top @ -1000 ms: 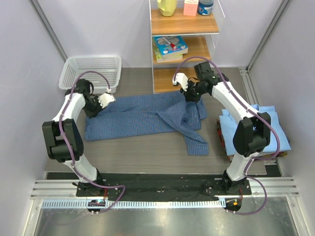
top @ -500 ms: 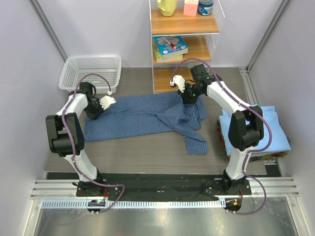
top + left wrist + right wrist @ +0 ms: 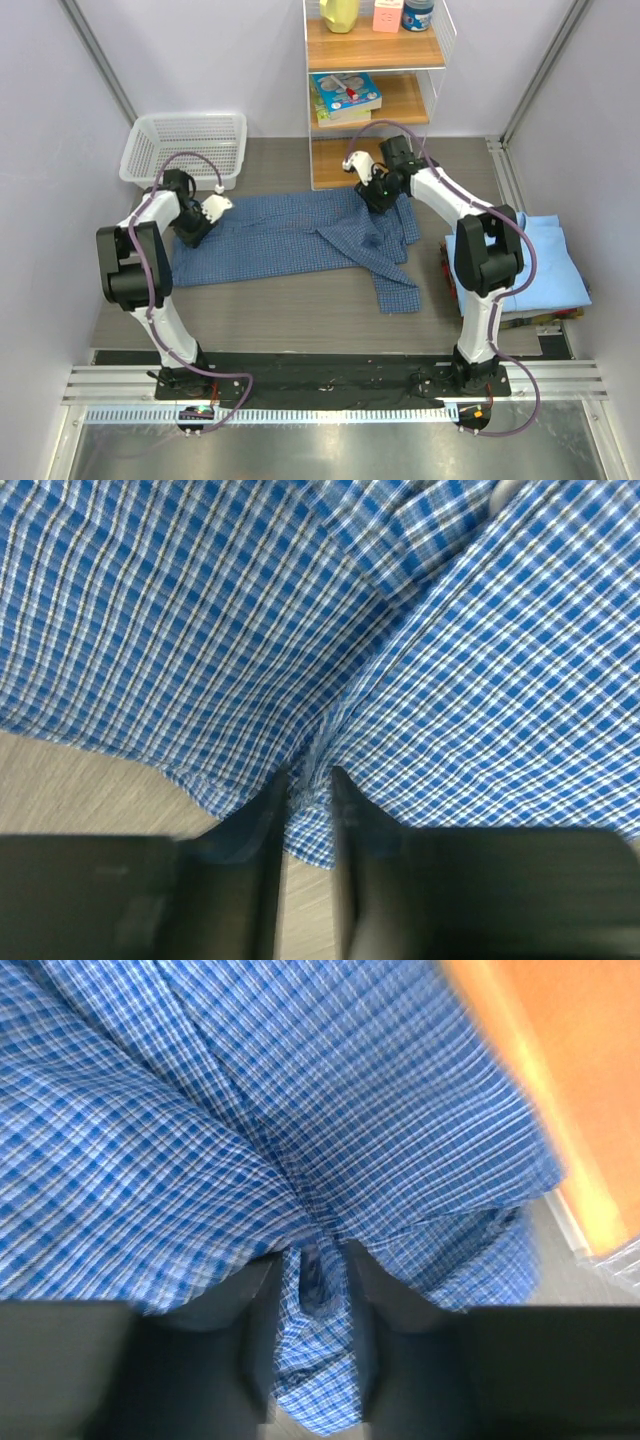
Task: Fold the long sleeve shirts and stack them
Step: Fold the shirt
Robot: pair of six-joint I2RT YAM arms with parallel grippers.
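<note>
The left gripper (image 3: 308, 780) and right gripper (image 3: 313, 1260) had each pinched opposite ends of the dark checked shirt (image 3: 280, 235) mid-frame, apparently to spread it flat for folding.

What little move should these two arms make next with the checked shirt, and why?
Probably open both jaws wider and lift away: the checked shirt lies spread out on the table, with just a small fold loose between the fingers at each end.

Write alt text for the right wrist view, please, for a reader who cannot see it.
The right gripper is letting go of a bunched fold of the dark blue checked shirt, which fills most of the view. A blurred orange wood panel crosses the upper right.
</note>
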